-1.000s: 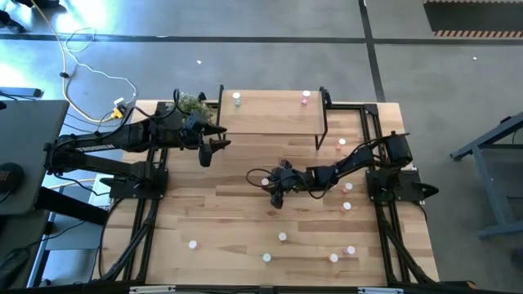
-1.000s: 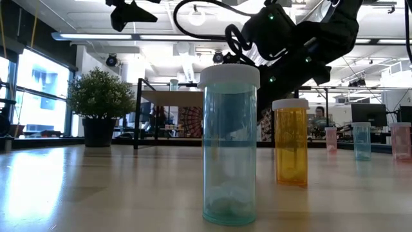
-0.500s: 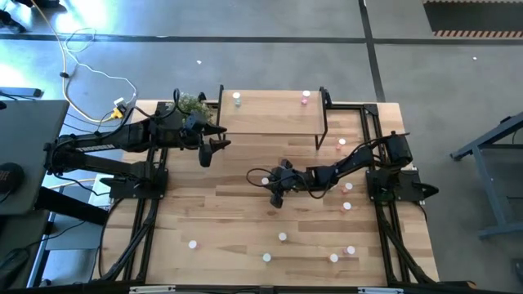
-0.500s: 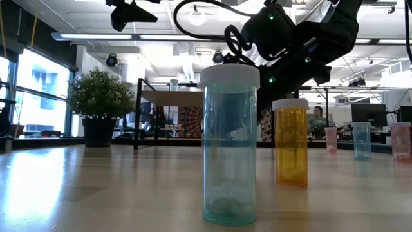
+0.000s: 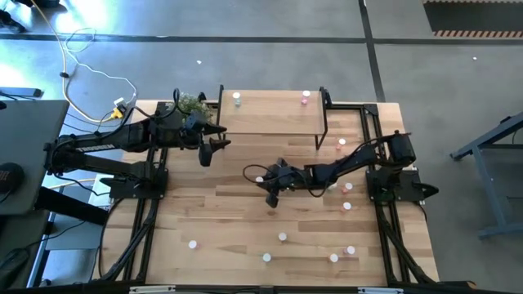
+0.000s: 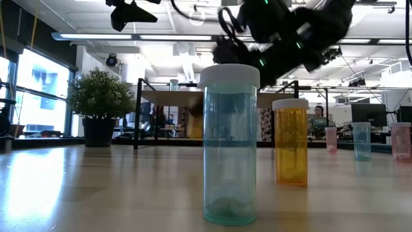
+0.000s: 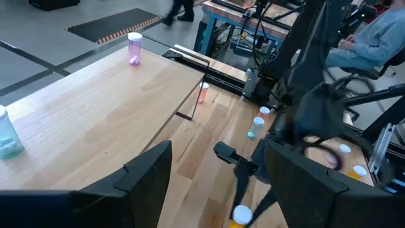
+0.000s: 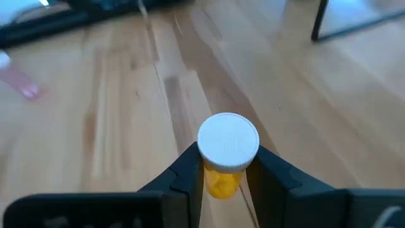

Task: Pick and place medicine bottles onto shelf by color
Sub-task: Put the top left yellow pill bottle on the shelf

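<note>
On the shelf [image 5: 270, 114] only two bottles stand; my right claw [image 8: 223, 171] pinches an orange bottle [image 8: 226, 152], left claw [image 7: 215, 183] spread, many left on the table [image 5: 221, 220].

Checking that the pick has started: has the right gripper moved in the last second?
Yes. In the high view the right gripper, shut on the orange bottle, has shifted slightly toward the left arm's side, judged against the shelf; in the low view it has risen.

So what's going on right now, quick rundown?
Right gripper shut on orange bottle, mid-table. Left gripper open, waiting beside shelf. Two bottles already on shelf. Path to shelf looks clear.
</note>
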